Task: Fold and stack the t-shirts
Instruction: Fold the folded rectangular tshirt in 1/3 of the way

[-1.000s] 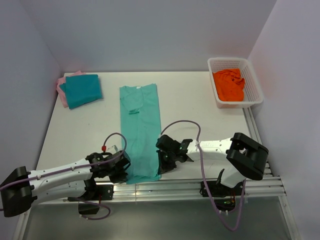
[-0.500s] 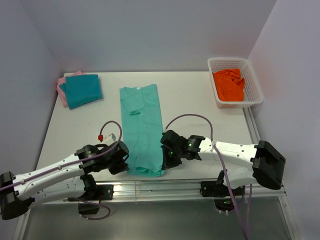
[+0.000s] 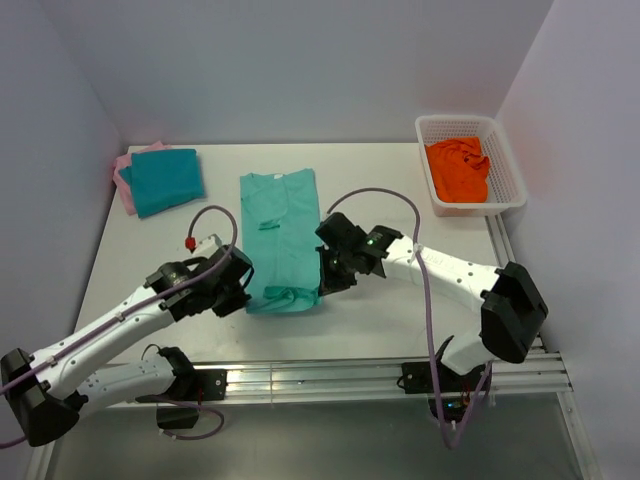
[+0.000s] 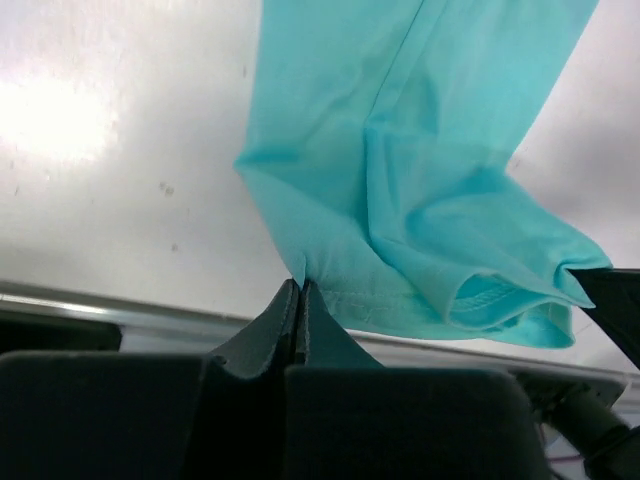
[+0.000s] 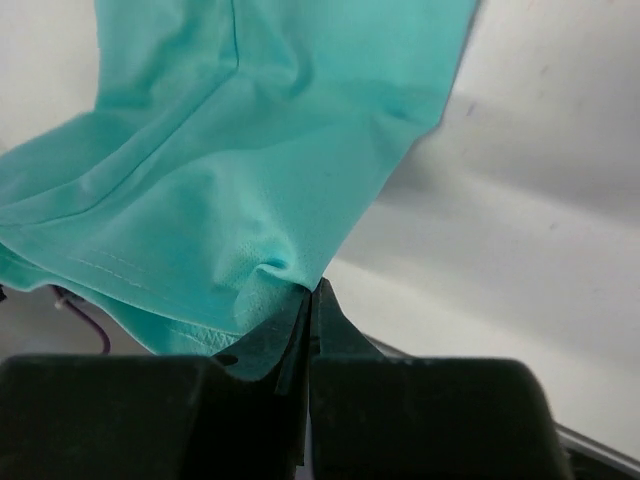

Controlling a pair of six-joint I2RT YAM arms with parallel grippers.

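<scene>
We find the left pincer [image 3: 243,296] and right pincer [image 3: 325,284] each clamped on a hem corner of the mint t-shirt [image 3: 280,225], held above the table [image 3: 400,200], evidently for folding toward the collar.

white table [image 3: 390,190] bears mint tee [image 3: 281,225], pink tee [image 3: 123,180] and basket [image 3: 508,160].

Bunched mint tee [image 3: 282,215] between left hand [image 3: 247,297], right hand [image 3: 322,284]

Plain mint-green tee [image 3: 280,235]; teal tee [image 3: 165,180]; pink tee [image 3: 121,172]; orange cloth [image 3: 458,170]; white basket [image 3: 455,122].
</scene>
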